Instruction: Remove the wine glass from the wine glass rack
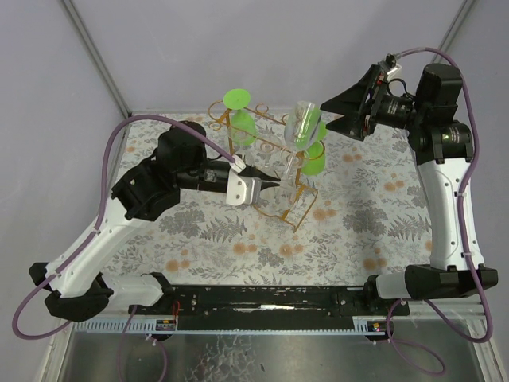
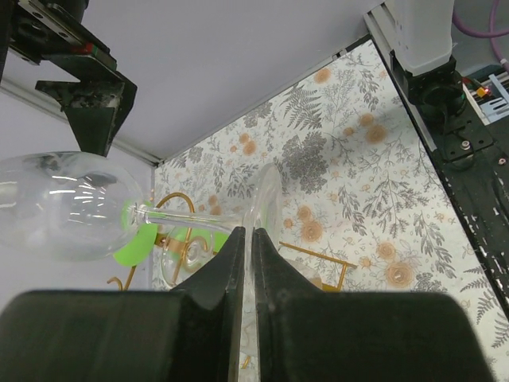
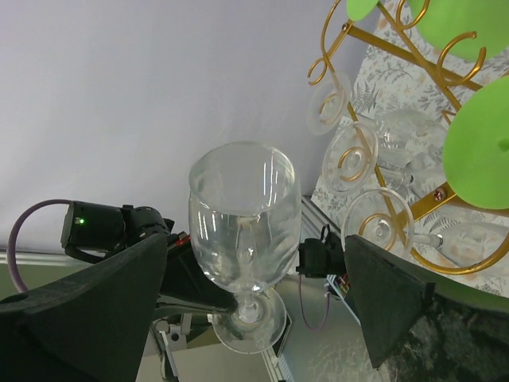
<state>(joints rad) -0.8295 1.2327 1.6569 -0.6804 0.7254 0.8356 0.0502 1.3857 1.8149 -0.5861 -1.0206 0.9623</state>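
Because a thin disc of glass gives so little to hold, the left hand is pinching the wine glass by the very rim of its foot, with two dark wedge-shaped fingers pressed together on either face of it. That grip carries the glass clear above the surface, a cloth printed with grey ferns and orange blossoms. The slim stem leans away from the left hand, towards the far right. The glass is plain and colourless, with a tall rounded bowl that catches streaks of light. It sits just beside the rack. Seen from the right wrist it looks free of the rails, though from above the two overlap and I cannot be sure. The rack is thin golden wire, with straight bars ending in curled loops made to catch a glass by its foot. Other clear glasses hang in those loops, and so do green glasses with flat lime-coloured feet. Beyond it, the right hand is spread wide and faces the bowl. It is close to the bowl but, as far as I can see, not touching, which I take as readiness to receive the glass by its broader, sturdier part.
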